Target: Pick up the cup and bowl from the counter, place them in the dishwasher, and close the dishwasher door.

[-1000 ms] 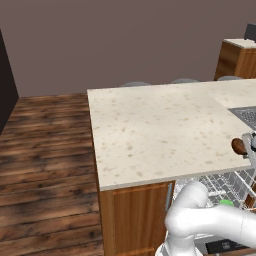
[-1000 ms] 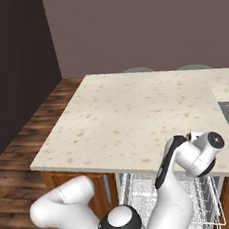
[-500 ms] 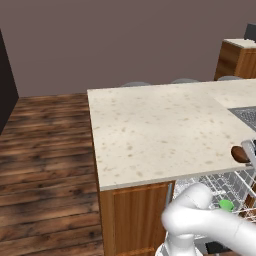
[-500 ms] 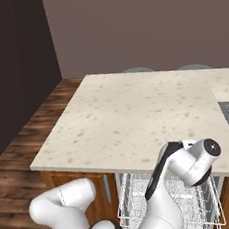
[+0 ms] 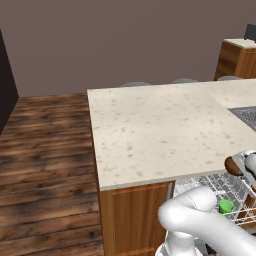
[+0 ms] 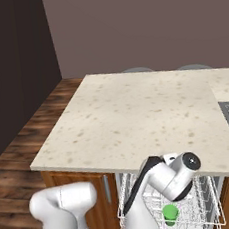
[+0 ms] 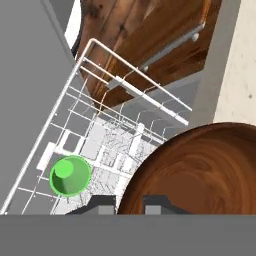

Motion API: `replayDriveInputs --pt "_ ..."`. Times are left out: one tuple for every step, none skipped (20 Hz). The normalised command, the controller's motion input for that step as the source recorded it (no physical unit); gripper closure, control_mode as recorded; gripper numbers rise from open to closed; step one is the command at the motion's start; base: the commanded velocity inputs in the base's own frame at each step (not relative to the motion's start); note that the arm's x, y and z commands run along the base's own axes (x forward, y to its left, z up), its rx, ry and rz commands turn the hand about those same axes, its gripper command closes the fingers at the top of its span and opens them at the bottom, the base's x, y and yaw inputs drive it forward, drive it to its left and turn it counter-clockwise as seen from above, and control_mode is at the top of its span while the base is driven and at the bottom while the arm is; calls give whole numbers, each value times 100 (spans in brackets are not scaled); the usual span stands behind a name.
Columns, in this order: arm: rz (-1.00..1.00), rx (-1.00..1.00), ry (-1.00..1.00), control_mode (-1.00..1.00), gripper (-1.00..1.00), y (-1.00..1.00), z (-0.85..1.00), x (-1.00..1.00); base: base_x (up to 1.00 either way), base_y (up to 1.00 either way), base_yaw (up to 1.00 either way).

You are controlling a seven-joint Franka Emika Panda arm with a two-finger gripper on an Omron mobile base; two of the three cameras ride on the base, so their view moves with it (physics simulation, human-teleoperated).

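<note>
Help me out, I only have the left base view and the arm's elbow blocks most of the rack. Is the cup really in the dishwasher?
Observer: Yes. The cup stands upright in the pulled-out white rack.
Operator: And the brown thing at my right edge, is that the bowl?
Observer: Yes. In the hand view the bowl is pinched at its rim by the gripper.
Operator: Is it over the rack yet?
Observer: Partly. In the hand view the rack lies under the bowl's left side, the counter edge to its right.
</note>
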Motion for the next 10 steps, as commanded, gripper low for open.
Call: replayDriveInputs --pt "17 0 -18 -100 100 18 -40 -81 0 0 0" --pt "17 0 -19 -100 100 14 -41 -79 0 0 0" --pt "17 0 -18 -100 100 14 -46 -76 0 0 0" --pt "17 0 -18 -100 100 15 -49 -76 0 0 0" --pt "17 0 -17 -100 100 15 -47 -74 0 0 0" --pt "17 0 -13 -100 100 14 -42 -63 0 0 0" --pt "16 0 -11 -100 100 11 -41 -50 0 0 0" --pt "16 0 -9 -100 100 9 -41 -36 0 0 0" --pt "15 0 -8 -100 100 7 -41 -24 0 0 0" --pt "14 0 -6 -100 100 5 -42 -15 0 0 0"
